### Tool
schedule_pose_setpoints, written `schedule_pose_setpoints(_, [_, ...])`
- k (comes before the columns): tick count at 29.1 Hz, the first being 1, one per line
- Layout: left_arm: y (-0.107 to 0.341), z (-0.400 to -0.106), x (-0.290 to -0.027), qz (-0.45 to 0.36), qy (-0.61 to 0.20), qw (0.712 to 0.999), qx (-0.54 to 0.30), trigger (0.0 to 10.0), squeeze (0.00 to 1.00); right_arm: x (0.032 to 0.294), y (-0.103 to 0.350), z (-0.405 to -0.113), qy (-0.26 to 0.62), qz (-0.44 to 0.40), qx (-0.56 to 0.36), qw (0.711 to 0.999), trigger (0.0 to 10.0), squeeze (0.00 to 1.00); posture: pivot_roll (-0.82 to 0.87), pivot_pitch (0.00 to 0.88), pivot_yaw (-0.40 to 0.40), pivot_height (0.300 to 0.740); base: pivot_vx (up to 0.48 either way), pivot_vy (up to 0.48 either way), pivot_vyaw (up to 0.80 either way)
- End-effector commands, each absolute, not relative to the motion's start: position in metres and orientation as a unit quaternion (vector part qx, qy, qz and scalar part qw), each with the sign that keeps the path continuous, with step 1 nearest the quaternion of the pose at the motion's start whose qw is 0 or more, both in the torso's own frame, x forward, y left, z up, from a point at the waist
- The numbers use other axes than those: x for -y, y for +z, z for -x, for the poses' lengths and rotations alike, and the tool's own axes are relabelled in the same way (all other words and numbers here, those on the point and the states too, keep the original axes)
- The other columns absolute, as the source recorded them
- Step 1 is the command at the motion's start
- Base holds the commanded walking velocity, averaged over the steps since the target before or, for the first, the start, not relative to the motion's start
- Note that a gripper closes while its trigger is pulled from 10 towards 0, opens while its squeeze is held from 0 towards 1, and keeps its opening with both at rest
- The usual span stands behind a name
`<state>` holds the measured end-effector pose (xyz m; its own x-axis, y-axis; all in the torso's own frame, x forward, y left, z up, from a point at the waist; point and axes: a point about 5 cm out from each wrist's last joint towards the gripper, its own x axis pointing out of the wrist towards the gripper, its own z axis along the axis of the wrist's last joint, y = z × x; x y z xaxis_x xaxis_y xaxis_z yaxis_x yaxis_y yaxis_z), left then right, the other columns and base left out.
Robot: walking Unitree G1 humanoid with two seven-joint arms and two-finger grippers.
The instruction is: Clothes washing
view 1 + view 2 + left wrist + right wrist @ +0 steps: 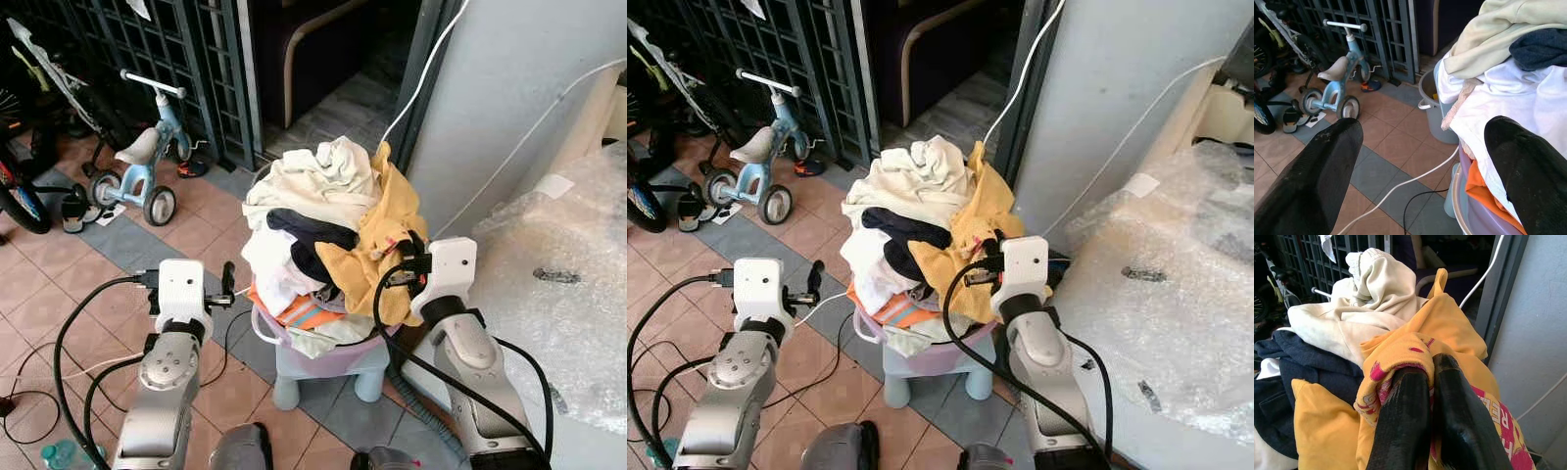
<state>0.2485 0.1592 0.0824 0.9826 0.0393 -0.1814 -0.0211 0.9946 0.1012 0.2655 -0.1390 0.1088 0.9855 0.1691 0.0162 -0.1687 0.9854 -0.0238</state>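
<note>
A blue tricycle (147, 166) stands on the tiled floor (39, 284) to the robot's left, in front of a dark metal grille (147, 49). A grey bucket (1431, 105) sits on the floor behind the laundry, and a white cable (1400, 186) trails across the tiles below the left gripper. To the right, bubble wrap (558, 284) covers a bulky shape beside a grey wall (509, 88).

The clothes (313, 225) are heaped high in a purple basin (333, 357) that rests on a small pale stool (294, 387) straight ahead. A cream garment (313, 176) lies on top, a dark one (313, 240) under it, white and orange pieces lower down, and a yellow shirt (392, 245) hangs over the right side.

The right gripper (1432, 377) reaches up from the right of the basin, its fingers (1400, 416) clenched on a fold of the yellow shirt. The left gripper (227, 284) is held out level just left of the pile, fingers (1308, 186) spread wide and grasping nothing.
</note>
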Motion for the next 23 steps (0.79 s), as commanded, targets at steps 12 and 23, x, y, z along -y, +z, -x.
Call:
schedule_pose_setpoints(12, [0.0856,-0.2494,-0.1586,-0.057,0.005,0.994,-0.091,10.0,0.0,0.1438,0.105,-0.2672,0.063,0.019,0.005,0.998,10.0,0.0,0.05,0.051,0.042,0.74,0.0,0.0,0.0])
schedule_pose_setpoints(23, [0.0887,-0.2544,-0.1571,-0.076,-0.011,0.993,-0.084,10.0,0.0,0.1412,0.1026,-0.2718,0.041,0.01,0.011,0.999,10.0,0.0,0.05,0.036,0.104,0.74,0.0,0.0,0.0])
